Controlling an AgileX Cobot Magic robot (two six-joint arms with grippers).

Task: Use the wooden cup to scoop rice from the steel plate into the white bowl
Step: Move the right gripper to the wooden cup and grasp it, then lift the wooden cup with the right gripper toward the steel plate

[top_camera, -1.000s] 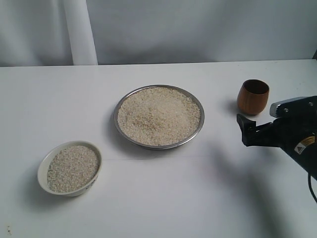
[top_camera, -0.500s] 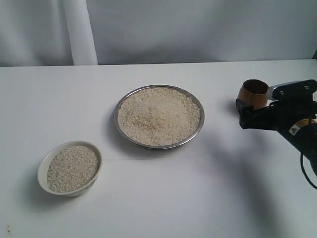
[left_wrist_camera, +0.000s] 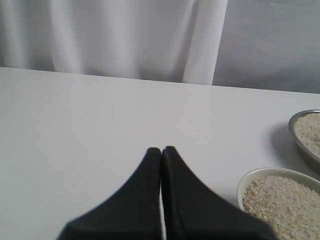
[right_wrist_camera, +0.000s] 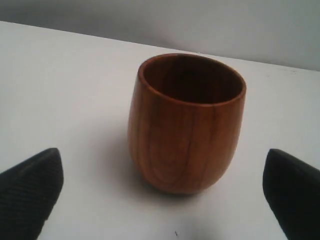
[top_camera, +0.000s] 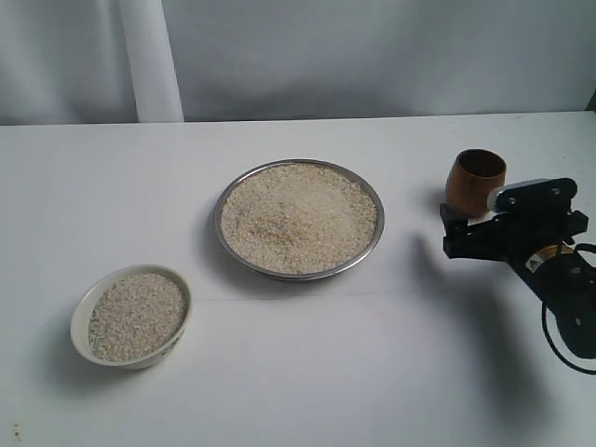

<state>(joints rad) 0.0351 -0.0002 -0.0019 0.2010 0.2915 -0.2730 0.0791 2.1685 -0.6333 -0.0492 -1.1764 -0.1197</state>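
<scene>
Reddish wood: the wooden cup (top_camera: 476, 182) stands upright well right of the steel plate (top_camera: 298, 277) of rice (top_camera: 298, 216), so I set the right gripper (right_wrist_camera: 162, 195) level with it, jaws spread wide either side, touching nothing. Bare table (top_camera: 279, 372) rings the cup. Left of the plate, by the white bowl (top_camera: 86, 312), the left gripper (left_wrist_camera: 161, 155) is pinched closed, empty.

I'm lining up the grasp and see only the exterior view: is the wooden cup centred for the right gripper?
Observer: Yes. In the right wrist view the wooden cup stands centred ahead of the right gripper, its fingers wide apart, neither touching it.
Operator: Where's the left gripper? I can't see it.
Observer: Its wrist view shows the left gripper shut, over the table near the white bowl.
</scene>
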